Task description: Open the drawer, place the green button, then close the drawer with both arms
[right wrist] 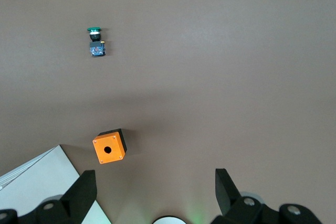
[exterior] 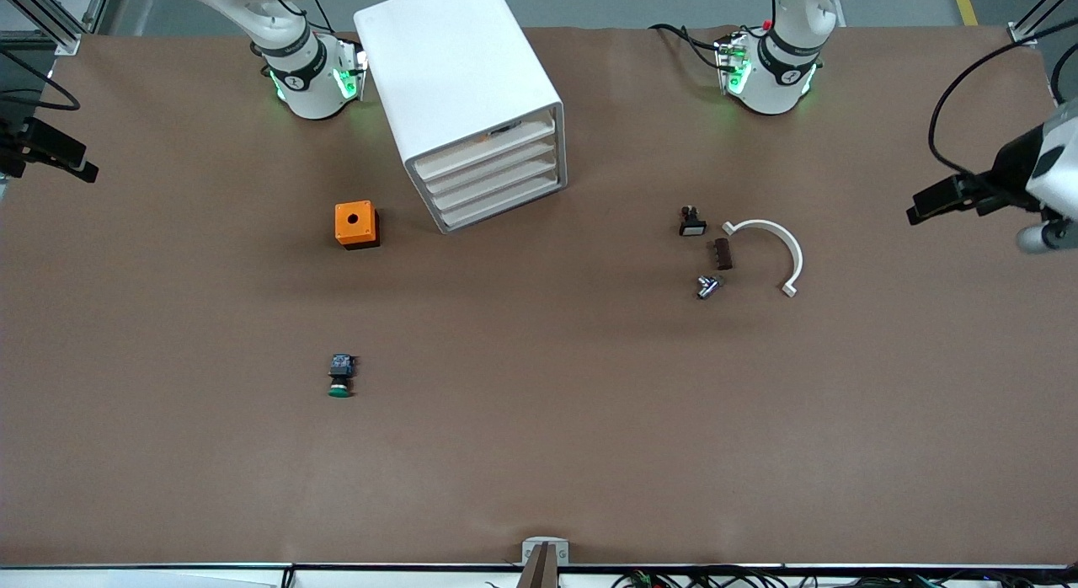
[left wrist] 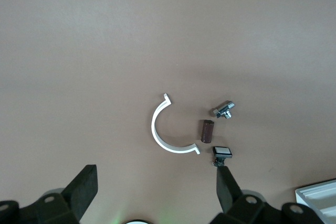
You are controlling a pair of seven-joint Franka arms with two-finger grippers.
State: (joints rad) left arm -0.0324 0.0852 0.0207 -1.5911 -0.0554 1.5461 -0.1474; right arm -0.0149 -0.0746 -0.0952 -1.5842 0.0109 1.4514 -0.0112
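Observation:
The white cabinet (exterior: 459,74) stands between the two arm bases, its four drawers all shut. The drawer (exterior: 497,184) is third from the top. The button (exterior: 340,376), black with a green cap, lies on the table much nearer the front camera than the orange box (exterior: 355,223); it also shows in the right wrist view (right wrist: 96,42). My left gripper (left wrist: 155,174) is open and empty, high over the table by its base. My right gripper (right wrist: 155,174) is open and empty, high by its base, with the orange box (right wrist: 109,147) below it. Both grippers show in the front view.
Toward the left arm's end lie a black switch with a white face (exterior: 692,222), a brown block (exterior: 723,253), a metal bolt (exterior: 707,285) and a white arc (exterior: 779,243). One of my black grippers hangs at each table end.

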